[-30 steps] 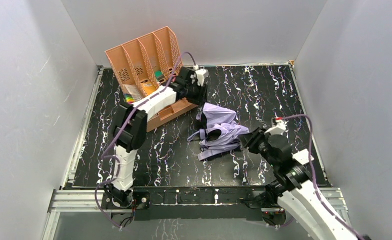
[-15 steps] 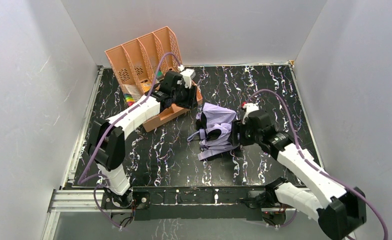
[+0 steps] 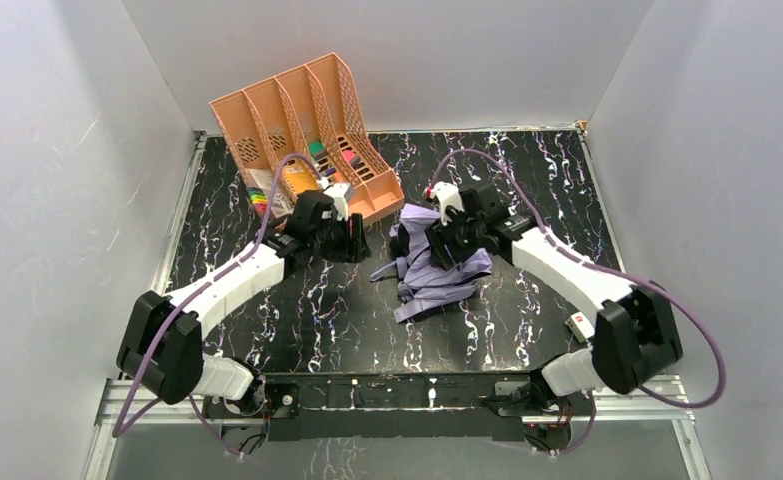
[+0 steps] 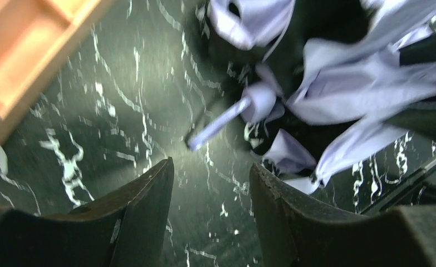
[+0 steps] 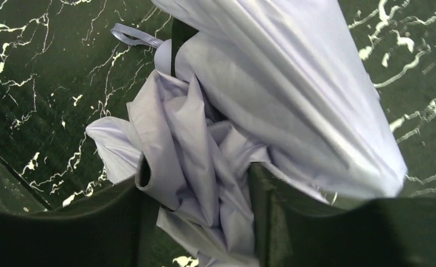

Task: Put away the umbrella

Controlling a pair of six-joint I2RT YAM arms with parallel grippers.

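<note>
Top external view: umbrella (image 3: 432, 285), collapsed and crumpled, lies mid-frame on the desk (image 3: 527, 180). Its soft, light fabric will likely slump and slip (the stiff shaft, mostly hidden, looks the surer hold). Right pincer (image 5: 199, 173) is spread astride loose folds, not clamped; left pincer (image 4: 211, 178) is spread and empty. File organiser (image 3: 297, 120) crowds the upper left; the right side offers room.

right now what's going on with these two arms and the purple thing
Two robot arms are working on a pale lavender umbrella lying crumpled on the black marbled table. The right claw is down over the fabric, open, with loose folds between its fingers. The left claw hovers open just left of the umbrella, holding nothing. The peach file organiser stands at the back left, and the umbrella is not in it.
</note>
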